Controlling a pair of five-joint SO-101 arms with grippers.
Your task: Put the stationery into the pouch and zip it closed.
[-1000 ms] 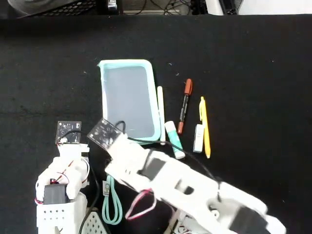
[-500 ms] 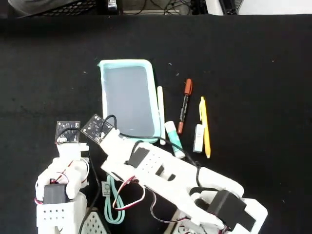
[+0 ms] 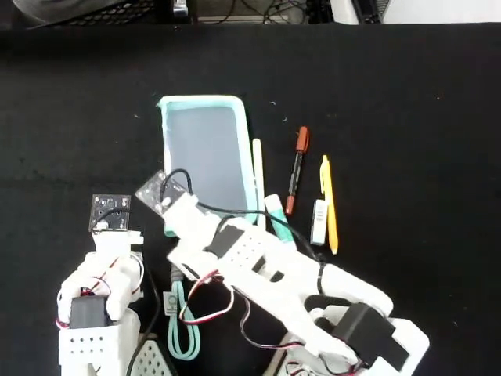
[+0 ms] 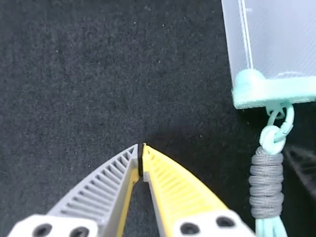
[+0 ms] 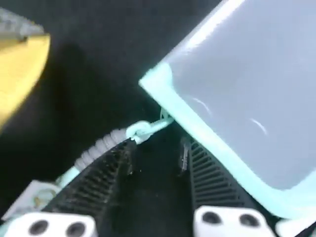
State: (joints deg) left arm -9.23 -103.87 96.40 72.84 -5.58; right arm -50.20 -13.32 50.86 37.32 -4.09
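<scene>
The translucent pouch (image 3: 205, 155) with a teal rim lies flat in the high view. Its near corner (image 5: 157, 79) carries a teal zipper-pull ring (image 5: 139, 131) on a grey-wrapped cord (image 4: 266, 178). My right gripper (image 5: 155, 159) is open, its black fingers (image 5: 109, 174) on either side of that ring, just short of the corner. My left gripper (image 4: 141, 149) is shut and empty on the black cloth, off to the side of the same corner (image 4: 261, 91). A white pen (image 3: 257, 176), orange marker (image 3: 297, 168), yellow pen (image 3: 329, 202), teal highlighter (image 3: 279, 219) and small white piece (image 3: 318, 222) lie beside the pouch.
The right arm (image 3: 258, 266) reaches diagonally across the near table and covers part of the highlighter. The left arm (image 3: 98, 290) stands at the near left. A teal lanyard loop (image 3: 182, 325) trails from the zipper pull toward the front edge. The left gripper's yellow finger (image 5: 19, 69) shows nearby.
My right arm has turned at the wrist and edged forward to the pouch's near corner. The left arm, pouch and pens have kept still.
</scene>
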